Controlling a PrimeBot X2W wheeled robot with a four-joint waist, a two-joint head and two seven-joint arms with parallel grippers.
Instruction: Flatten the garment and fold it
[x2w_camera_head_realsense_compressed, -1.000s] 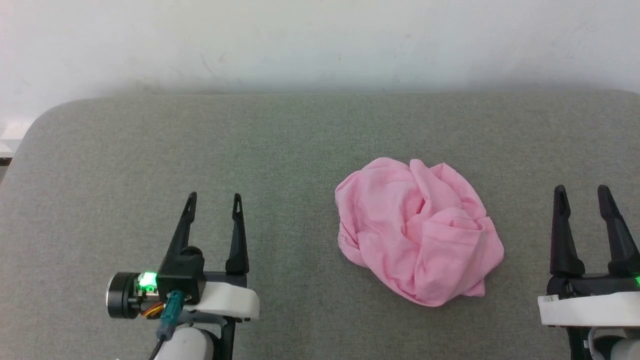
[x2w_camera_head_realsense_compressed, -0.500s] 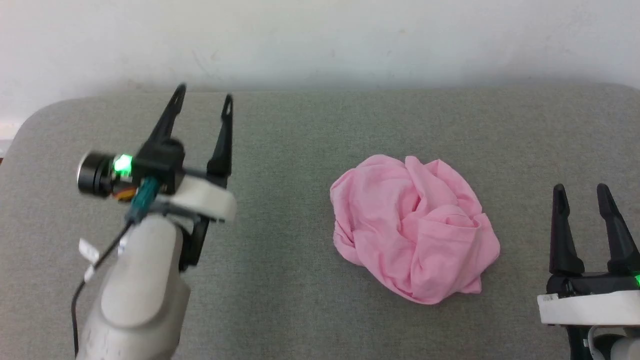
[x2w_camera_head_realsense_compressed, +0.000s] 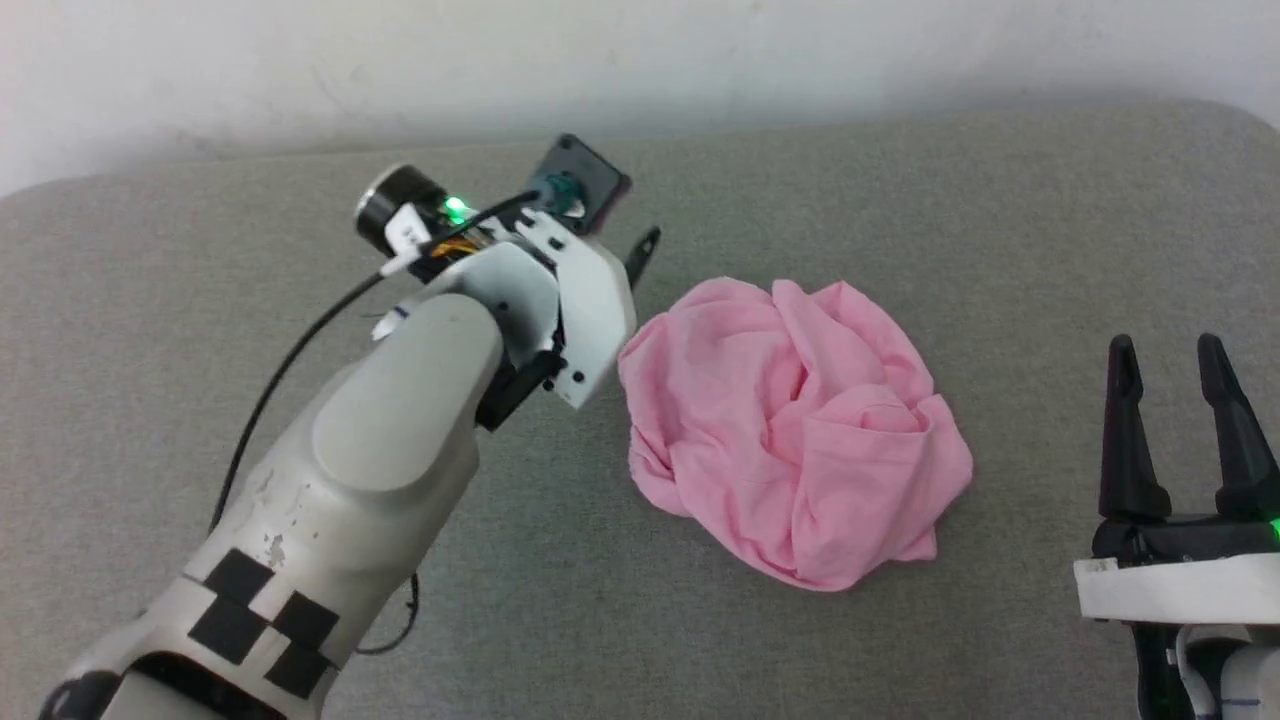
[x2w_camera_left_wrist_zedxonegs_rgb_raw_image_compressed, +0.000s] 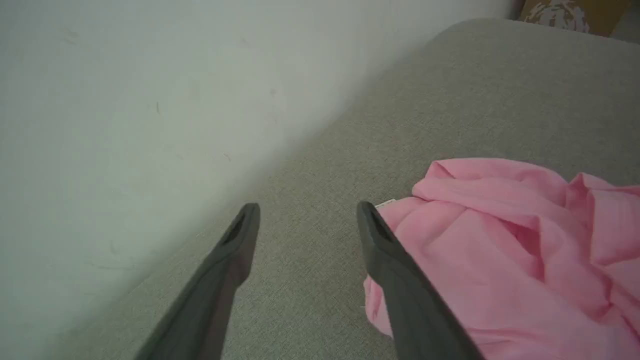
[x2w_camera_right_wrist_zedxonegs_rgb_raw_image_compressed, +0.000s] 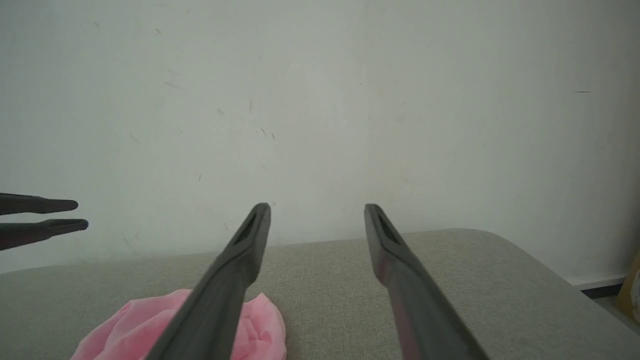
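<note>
Left claw (x2w_camera_left_wrist_zedxonegs_rgb_raw_image_compressed: 307, 210): jaws wide, nothing held, hanging just beside the garment (x2w_camera_head_realsense_compressed: 790, 430) at its 10 o'clock edge. In the left wrist view one finger (x2w_camera_left_wrist_zedxonegs_rgb_raw_image_compressed: 400, 280) overlaps the cloth near a small white tag (x2w_camera_left_wrist_zedxonegs_rgb_raw_image_compressed: 386, 203); can't tell if it touches. Garment is light pink, a crumpled heap, lying right of centre on the grey fabric table (x2w_camera_head_realsense_compressed: 150, 300). Right claw (x2w_camera_head_realsense_compressed: 1166, 350): at the garment's 4 o'clock, well apart, jaws wide, empty, fingers pointing to 12 o'clock. White wall (x2w_camera_head_realsense_compressed: 640, 60) behind the table.
</note>
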